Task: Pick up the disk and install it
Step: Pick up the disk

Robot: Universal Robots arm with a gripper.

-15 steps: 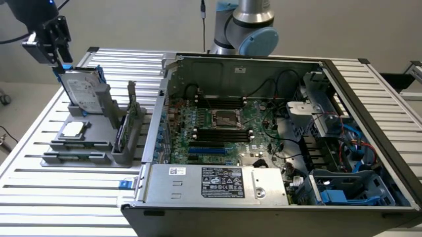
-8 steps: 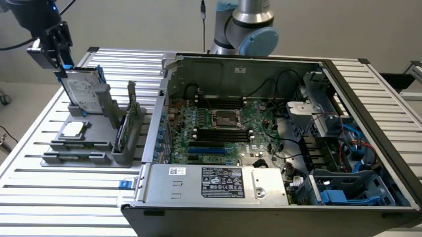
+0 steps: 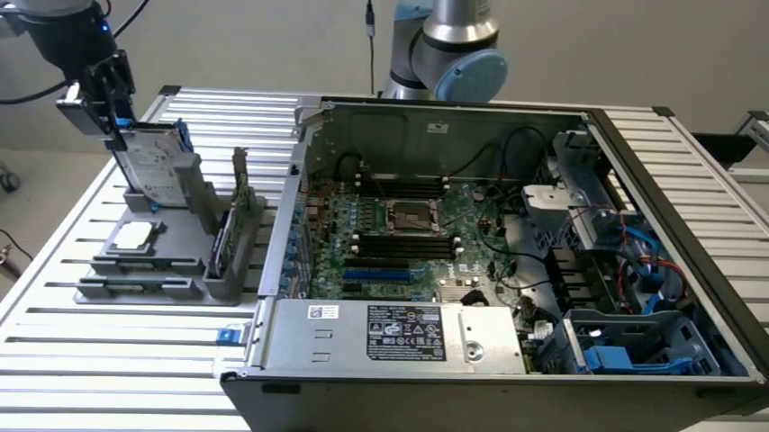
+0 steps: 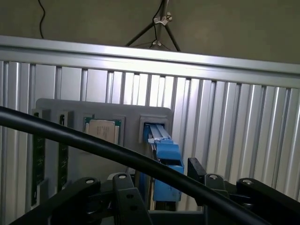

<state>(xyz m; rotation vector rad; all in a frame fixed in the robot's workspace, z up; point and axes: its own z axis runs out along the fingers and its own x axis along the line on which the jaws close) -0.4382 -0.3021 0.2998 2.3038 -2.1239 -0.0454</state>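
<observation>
The disk [image 3: 150,162], a silver-grey hard drive with a white label in a blue carrier, stands on edge in a slot at the back of the grey parts holder [image 3: 144,281] at the exterior view's left. My gripper [image 3: 117,112] comes down on its top edge, its black fingers open around the blue carrier. In the wrist view the blue carrier of the disk [image 4: 166,157] runs from between my fingers [image 4: 123,187] down into the holder's slot [image 4: 154,127]; my gripper [image 4: 164,190] sits around its near end.
The holder also carries a small square silver chip [image 3: 132,236] and upright cards [image 3: 240,216]. The open computer case [image 3: 481,225] lies to the exterior view's right, with a grey power-supply box [image 3: 397,331] and a blue-fitted bay [image 3: 625,355]. A black cable [image 4: 93,140] crosses the wrist view.
</observation>
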